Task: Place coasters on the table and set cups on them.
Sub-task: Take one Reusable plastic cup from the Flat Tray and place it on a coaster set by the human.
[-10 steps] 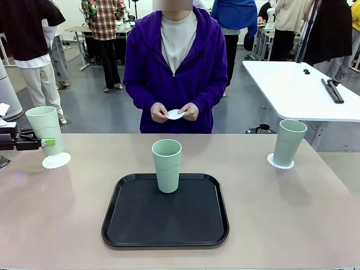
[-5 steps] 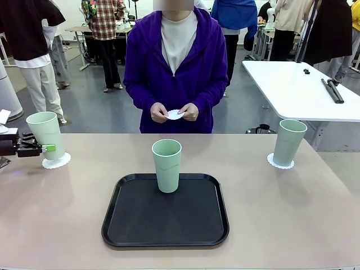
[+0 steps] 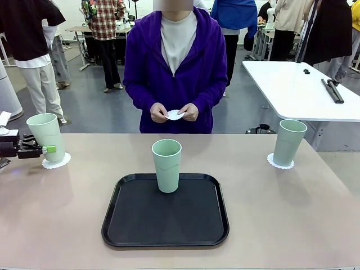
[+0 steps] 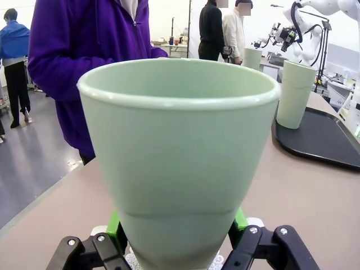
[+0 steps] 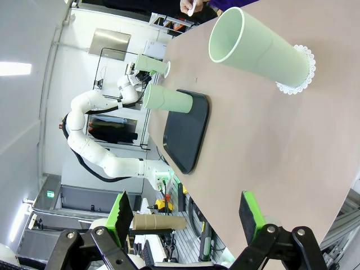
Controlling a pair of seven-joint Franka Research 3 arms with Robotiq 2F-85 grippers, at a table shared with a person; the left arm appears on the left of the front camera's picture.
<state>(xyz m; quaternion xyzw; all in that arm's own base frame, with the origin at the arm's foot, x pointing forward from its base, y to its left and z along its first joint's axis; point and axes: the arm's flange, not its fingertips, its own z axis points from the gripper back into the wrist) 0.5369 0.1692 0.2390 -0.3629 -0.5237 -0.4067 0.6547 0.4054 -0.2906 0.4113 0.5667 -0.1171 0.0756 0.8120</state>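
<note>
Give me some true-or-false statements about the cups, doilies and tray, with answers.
1. The left tool grips the left cup. True.
2. The middle cup stands on a doily. False: it stands straight on the tray.
3. The person holds a loose doily. True.
4. The right cup lies on its side. False: it stands upright on the right doily.
5. The right tool holds a cup. False: it is open and empty.
</note>
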